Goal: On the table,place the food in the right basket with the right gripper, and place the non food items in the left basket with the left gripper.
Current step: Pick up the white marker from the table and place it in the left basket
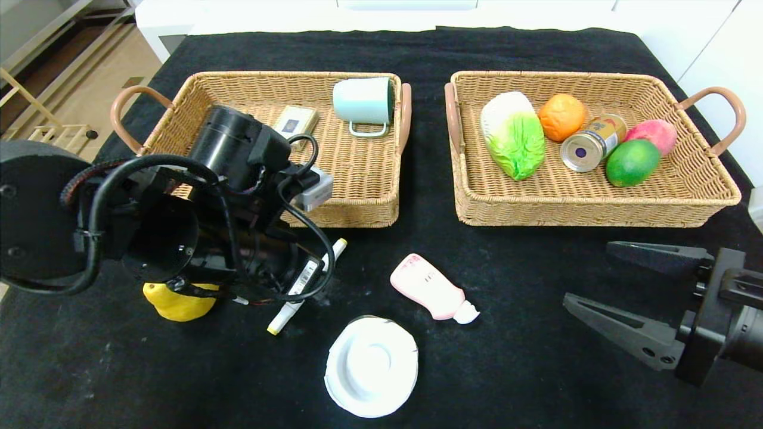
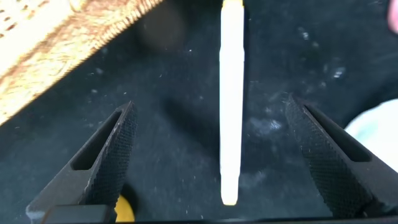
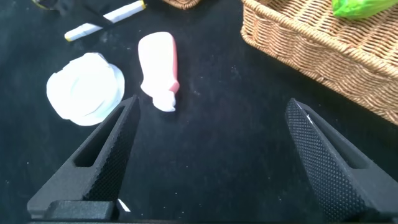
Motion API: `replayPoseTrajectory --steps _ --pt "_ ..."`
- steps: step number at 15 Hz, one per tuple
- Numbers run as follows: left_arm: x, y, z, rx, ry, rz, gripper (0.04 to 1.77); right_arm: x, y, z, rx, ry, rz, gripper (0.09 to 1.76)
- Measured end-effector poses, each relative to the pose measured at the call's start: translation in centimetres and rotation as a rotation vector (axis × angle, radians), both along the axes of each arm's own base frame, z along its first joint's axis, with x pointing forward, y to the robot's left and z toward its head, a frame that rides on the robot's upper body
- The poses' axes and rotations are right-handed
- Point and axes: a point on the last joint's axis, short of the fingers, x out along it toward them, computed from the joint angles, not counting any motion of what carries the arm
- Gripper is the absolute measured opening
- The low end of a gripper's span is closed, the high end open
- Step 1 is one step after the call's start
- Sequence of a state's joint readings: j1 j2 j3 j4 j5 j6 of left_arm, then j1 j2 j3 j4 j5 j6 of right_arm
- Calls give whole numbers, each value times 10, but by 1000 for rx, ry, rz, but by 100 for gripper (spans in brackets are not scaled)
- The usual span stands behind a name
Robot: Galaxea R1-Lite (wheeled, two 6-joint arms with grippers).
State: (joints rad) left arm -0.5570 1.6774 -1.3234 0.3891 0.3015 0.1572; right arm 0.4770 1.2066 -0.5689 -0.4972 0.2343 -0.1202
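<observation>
One slim white marker (image 2: 231, 99) with yellow tip, we note it between the left gripper (image 2: 211, 163) fingers spread wide, apparently untouched, right gripper (image 1: 626, 292) likewise agape over bare table (image 1: 536, 357).

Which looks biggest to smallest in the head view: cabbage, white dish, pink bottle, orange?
1. White dish, though it lies nearest the camera.
2. Cabbage, close behind; unsure against the dish.
3. Pink bottle.
4. Orange.

My left arm hides the top of the yellow pear-shaped fruit (image 1: 176, 302) and the slim white marker's (image 1: 307, 279) middle.
</observation>
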Motion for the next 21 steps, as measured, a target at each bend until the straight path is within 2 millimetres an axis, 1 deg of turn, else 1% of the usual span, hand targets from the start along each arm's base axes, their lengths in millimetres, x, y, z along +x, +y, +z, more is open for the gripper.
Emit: replayPoseTrajectory --steps 8,12,13,15,17,20,21 --pt "13 -4 -13 11 17 15 172 2 -2 1 1 -2 -15 171" --pt "15 -4 -15 19 20 21 172 3 -3 1 2 -2 -20 171" --pt "15 -4 -15 18 21 22 166 3 -3 1 2 -1 -20 171" --pt "15 -4 -15 19 21 21 133 4 -3 1 1 0 -20 171" --pt "15 -4 -16 21 23 22 105 4 -4 1 2 -1 -21 171" --pt "15 -3 -16 23 26 23 73 4 -4 1 2 -1 -22 171" --pt "15 -3 -17 25 28 22 22 4 -4 1 1 -1 -21 171"
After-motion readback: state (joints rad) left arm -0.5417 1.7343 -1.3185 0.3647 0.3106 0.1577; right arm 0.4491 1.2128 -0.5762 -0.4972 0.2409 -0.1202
